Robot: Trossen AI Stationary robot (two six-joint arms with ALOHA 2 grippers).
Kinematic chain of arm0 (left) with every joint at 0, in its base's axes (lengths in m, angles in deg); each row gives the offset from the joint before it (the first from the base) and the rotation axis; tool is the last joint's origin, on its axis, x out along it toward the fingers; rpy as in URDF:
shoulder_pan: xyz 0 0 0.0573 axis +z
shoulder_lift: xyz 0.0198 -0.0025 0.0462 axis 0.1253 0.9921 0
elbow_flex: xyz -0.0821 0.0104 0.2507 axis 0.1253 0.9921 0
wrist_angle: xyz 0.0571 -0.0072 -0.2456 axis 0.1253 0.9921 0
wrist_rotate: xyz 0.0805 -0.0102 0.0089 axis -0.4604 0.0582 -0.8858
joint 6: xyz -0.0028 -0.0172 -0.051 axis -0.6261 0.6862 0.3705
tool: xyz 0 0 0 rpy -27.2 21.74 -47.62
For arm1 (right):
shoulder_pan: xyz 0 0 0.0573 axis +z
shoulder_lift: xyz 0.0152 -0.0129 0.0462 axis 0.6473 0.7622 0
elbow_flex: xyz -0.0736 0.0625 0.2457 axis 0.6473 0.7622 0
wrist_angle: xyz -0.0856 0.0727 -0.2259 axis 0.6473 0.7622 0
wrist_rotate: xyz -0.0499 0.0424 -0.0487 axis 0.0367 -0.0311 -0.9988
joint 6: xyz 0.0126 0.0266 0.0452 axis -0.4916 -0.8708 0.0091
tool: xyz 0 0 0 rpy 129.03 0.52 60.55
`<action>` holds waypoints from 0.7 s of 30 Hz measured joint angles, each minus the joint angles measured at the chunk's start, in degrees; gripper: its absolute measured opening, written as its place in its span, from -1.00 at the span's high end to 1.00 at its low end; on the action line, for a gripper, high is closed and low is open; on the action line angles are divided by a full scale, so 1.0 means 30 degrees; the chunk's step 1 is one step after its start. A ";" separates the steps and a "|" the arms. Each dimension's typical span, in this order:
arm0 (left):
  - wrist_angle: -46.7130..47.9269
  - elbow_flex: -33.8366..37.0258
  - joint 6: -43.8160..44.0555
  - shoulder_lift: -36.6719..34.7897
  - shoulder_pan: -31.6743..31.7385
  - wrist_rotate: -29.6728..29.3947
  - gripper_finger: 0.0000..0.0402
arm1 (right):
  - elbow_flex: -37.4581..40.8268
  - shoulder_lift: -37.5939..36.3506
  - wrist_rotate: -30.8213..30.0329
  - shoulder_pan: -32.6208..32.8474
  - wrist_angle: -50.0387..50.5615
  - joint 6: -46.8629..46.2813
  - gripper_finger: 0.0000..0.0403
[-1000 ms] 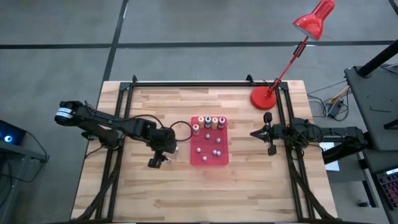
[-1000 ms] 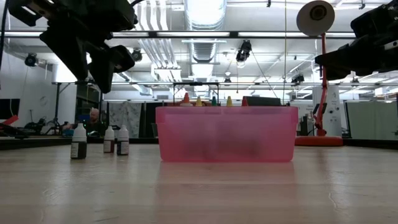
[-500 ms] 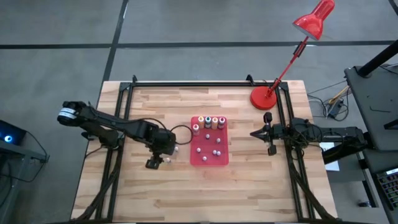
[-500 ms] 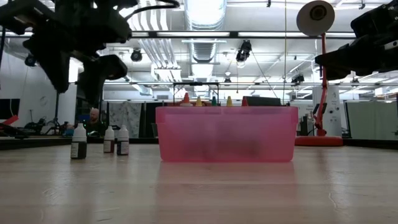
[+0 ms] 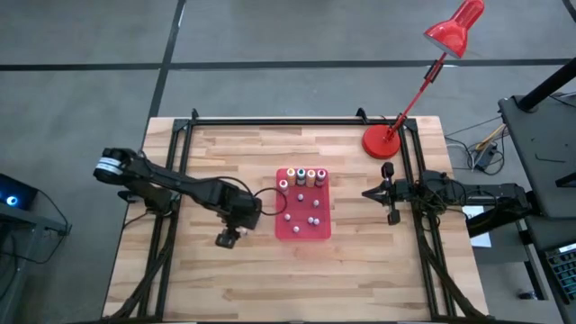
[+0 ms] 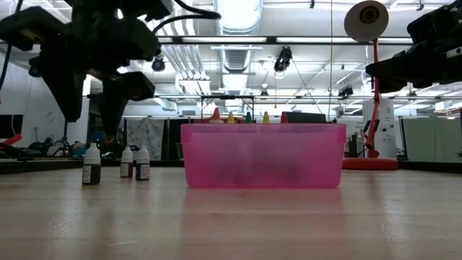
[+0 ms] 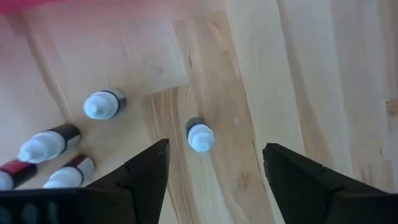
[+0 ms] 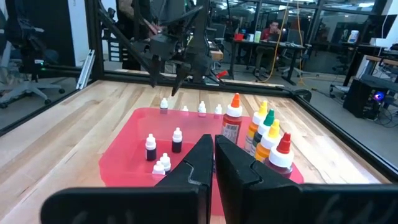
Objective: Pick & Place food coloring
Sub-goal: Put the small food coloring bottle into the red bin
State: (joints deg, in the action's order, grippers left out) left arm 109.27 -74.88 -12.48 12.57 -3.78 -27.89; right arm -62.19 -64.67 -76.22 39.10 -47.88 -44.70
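In the high view the left hand (image 5: 231, 236) hangs left of centre over the wooden tabletop (image 5: 225, 279), just left of the red tray (image 5: 303, 229), its fingers spread apart and holding nothing. Its own wrist camera looks straight down between those fingers (image 7: 146, 171) at one small white-capped food coloring bottle (image 7: 199, 135) standing on the wood, with four more bottles (image 7: 104, 104) clustered toward the lower left of that frame. From table level, three of these loose bottles (image 6: 92, 165) stand in a row at the left of the frame, apart from the tray and below the dark hand. In the middle of the high view, the tray carries a row of taller coloured bottles (image 5: 305, 175) along its far edge and several tiny pale-capped ones (image 5: 311, 219) scattered across its floor. At the right, the right hand (image 5: 369, 193) waits just beyond the tray's right side, fingers pressed together and empty. A red desk lamp (image 5: 382, 141) stands at the upper right corner of the tabletop.
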 joint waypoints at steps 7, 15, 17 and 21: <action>-0.0888 0.0002 0.0030 0.1189 0.0000 0.0001 -0.14 | 0.0000 0.0000 0.0000 0.0000 0.0003 0.0000 0.96; -0.1313 0.0090 0.0015 0.2255 0.0006 0.0002 -0.14 | 0.0000 0.0000 -0.0002 -0.0004 0.0006 -0.0025 0.96; -0.1764 0.0264 0.0046 0.2373 0.0015 0.0002 -0.14 | 0.0000 0.0001 0.0000 0.0003 0.0006 0.0015 0.96; -0.2093 0.0496 0.0621 0.2645 0.0015 0.0011 -0.14 | 0.0000 0.0007 0.0000 0.0003 0.0005 0.0016 0.96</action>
State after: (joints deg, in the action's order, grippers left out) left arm 102.99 -73.39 -10.61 20.51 -3.74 -27.85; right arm -62.19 -64.65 -76.22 39.11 -47.86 -44.65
